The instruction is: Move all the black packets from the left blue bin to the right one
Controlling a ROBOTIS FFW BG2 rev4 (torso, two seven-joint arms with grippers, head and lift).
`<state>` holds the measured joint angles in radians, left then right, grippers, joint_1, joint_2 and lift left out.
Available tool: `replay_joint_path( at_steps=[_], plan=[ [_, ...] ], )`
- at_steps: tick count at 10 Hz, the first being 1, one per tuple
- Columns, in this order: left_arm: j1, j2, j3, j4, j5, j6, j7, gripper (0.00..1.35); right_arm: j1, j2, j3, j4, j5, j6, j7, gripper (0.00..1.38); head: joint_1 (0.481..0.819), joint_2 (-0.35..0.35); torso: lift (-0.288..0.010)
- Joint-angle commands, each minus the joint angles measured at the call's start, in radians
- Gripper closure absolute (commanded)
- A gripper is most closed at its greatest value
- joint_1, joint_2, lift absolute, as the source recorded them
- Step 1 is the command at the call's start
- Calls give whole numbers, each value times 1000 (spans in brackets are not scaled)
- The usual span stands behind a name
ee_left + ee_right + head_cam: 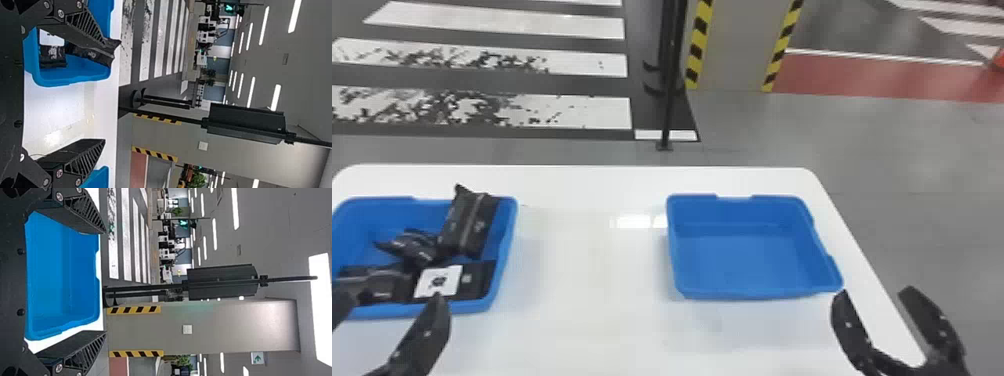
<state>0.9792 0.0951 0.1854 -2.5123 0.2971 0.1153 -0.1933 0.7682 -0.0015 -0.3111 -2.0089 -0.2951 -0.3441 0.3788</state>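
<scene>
In the head view my left gripper (394,306) is open at the near edge of the left blue bin (504,250). That bin holds several black packets: one (469,222) leans up on the far right wall, a crumpled one (414,245) lies mid-bin, and others (379,285) lie along the near side, one with a white label (438,281). My right gripper (874,295) stands open by the near right corner of the empty right blue bin (747,260). The left wrist view shows the left gripper (105,94) with nothing between its fingers; likewise the right gripper (105,282) in the right wrist view.
Both bins stand on a white table (592,300), with a wide gap between them. The table's right edge slopes down beside the right bin. Behind the table, a black pole (672,75) rises from the floor near a column with striped edges.
</scene>
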Motion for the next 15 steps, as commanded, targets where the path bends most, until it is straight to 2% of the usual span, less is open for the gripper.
replay_joint_path(
  at_steps=[1,9,12,15],
  plan=[
    [0,0,0,0,0,0,0,185,0,2,0,0,-2,0,0,116,695,-151,-121],
    [-5,0,0,3,2,12,0,185,0,2,0,0,-2,0,0,116,695,-151,-121],
    [-52,3,24,3,4,101,-2,185,0,2,0,0,-4,0,0,116,695,-149,-121],
    [-162,17,78,25,6,241,-3,185,0,2,0,0,-4,0,0,116,695,-121,-121]
  ],
)
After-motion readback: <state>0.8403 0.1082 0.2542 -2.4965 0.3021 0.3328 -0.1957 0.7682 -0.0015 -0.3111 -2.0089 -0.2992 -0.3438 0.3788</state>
